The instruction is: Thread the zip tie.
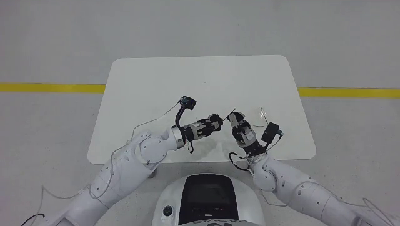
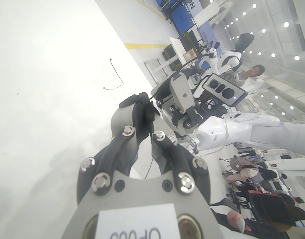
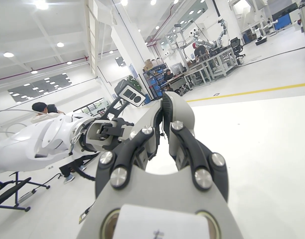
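Grippers meet almost tip to tip above the near part of the bench (image 1: 187,76), both forearms angled inward. The left gripper (image 2: 142,106) is pinched shut on a thin black zip tie (image 2: 149,161). The right gripper (image 3: 163,101) is closed on the same strand. The matte white top with rounded corners spreads wide beyond them. A second thin curved strip (image 2: 115,78) lies well apart.

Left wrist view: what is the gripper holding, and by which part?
A thin black zip tie, pinched at the left gripper's tips; which end cannot be told.
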